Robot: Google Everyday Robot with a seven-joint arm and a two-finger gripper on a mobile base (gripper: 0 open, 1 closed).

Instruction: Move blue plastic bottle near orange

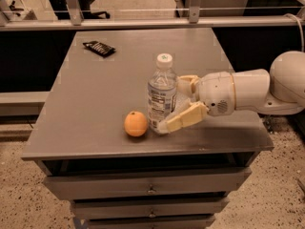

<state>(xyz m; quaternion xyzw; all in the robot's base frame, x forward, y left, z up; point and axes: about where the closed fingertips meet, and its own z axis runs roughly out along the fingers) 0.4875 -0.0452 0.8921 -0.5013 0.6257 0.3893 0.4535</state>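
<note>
The blue plastic bottle (161,95), clear with a white cap and a printed label, stands upright on the grey table (95,104) near its front edge. The orange (136,123) sits just left of the bottle's base, a small gap apart. My gripper (173,104) reaches in from the right with its cream fingers on either side of the bottle. The near finger (185,118) is angled away from the bottle's side, with its tip by the base. The far finger (187,81) is partly hidden behind the bottle. The gripper is open.
A flat black packet (98,48) lies at the table's back left. The table has drawers (150,189) below its front edge. A metal rail (143,23) runs behind the table. My white arm (248,92) spans the table's right side.
</note>
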